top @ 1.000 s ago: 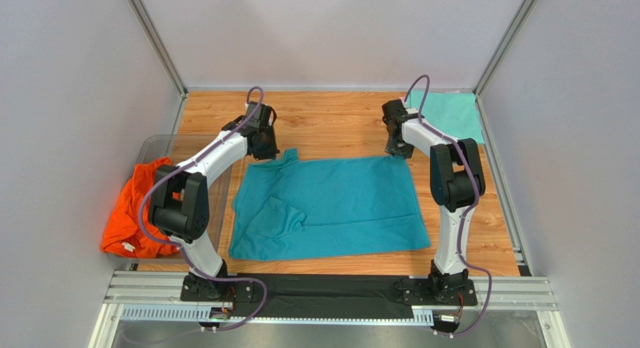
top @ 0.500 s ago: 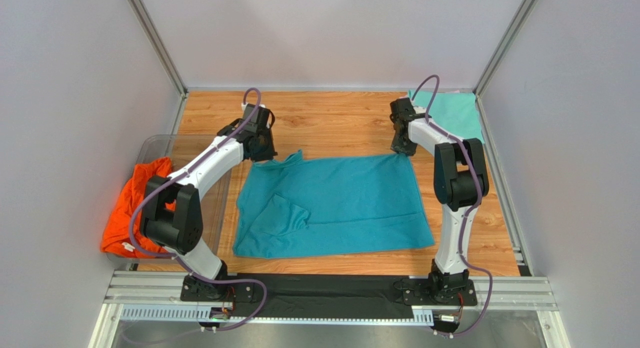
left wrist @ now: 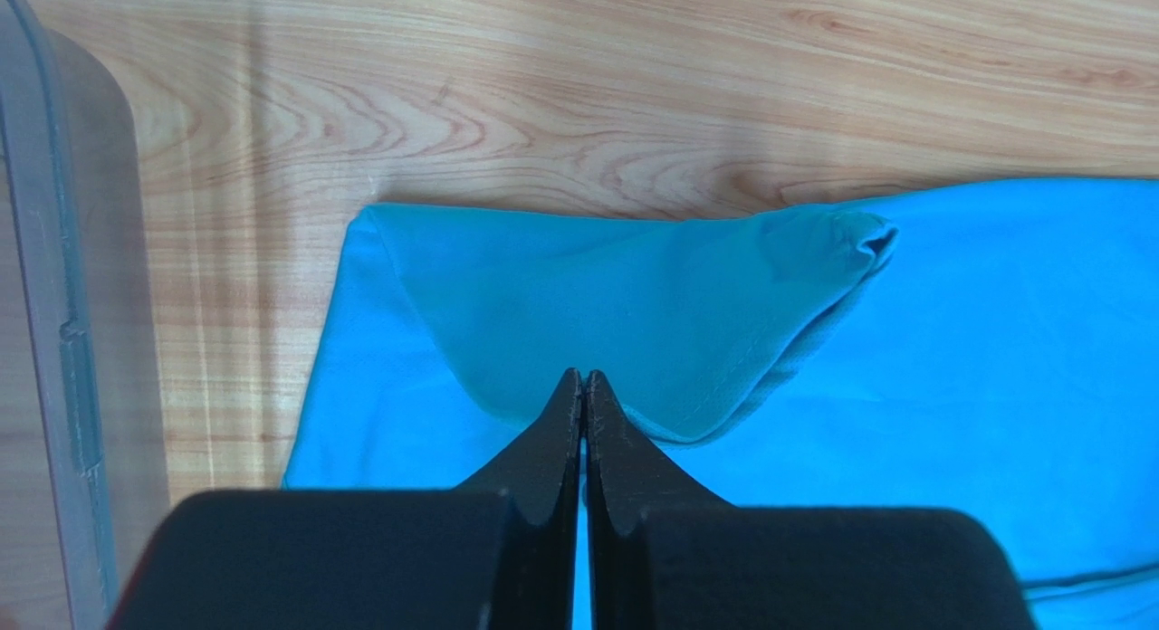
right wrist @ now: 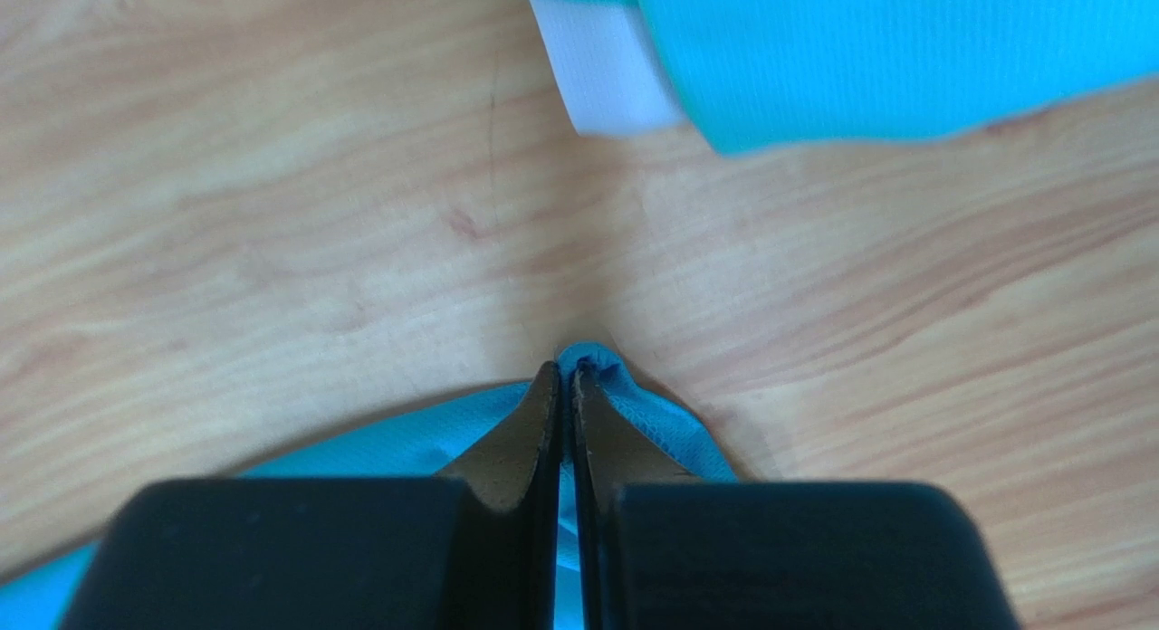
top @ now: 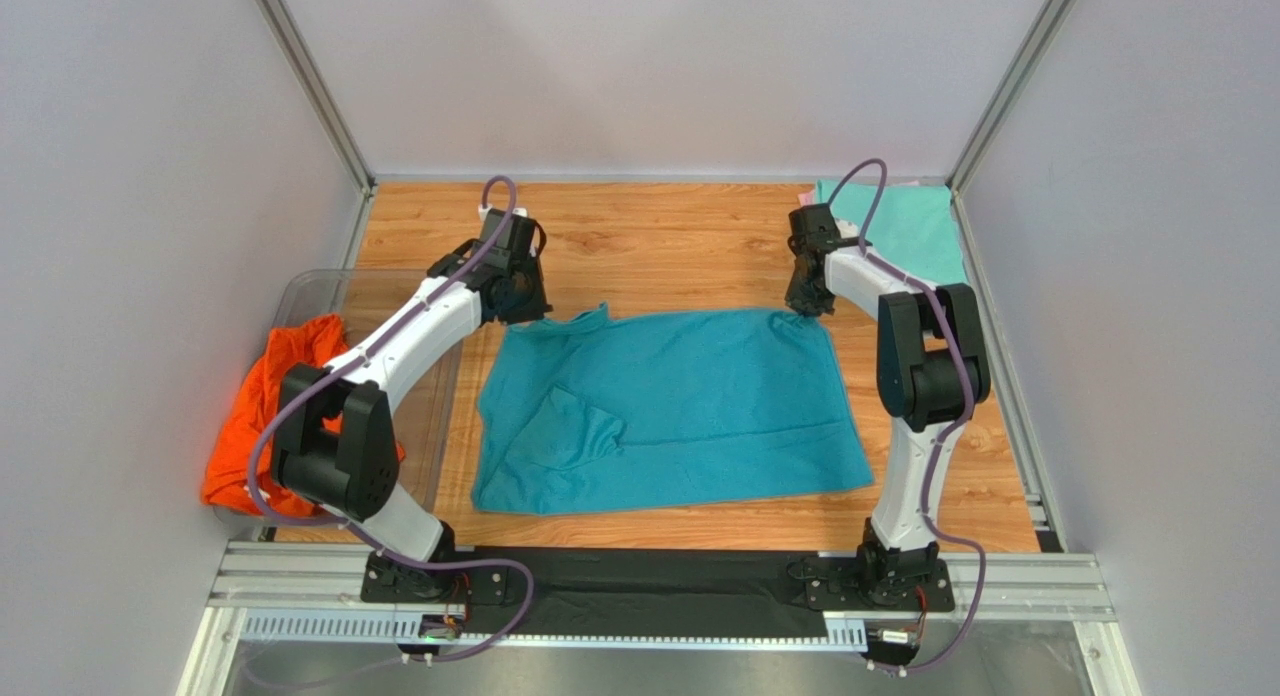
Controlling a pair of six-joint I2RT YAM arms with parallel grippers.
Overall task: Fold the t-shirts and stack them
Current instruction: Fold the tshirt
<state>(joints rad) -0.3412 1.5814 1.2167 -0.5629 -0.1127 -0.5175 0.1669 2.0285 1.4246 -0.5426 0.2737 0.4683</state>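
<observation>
**Pinch on teal t-shirt, far right corner**

Holding a small pucker of that cloth in right gripper, fingers squeezed together around it, just above wooden table. Spread nearly flat across the table's middle, one sleeve turned inward on the left side. Parked at the far left corner with left gripper, fingers pressed tight together over a fold of the same shirt; cannot tell whether any cloth is caught between. Lying beyond right gripper, in the far right corner: mint green t-shirt. Crumpled at clear tub on the left: orange t-shirt.
</observation>
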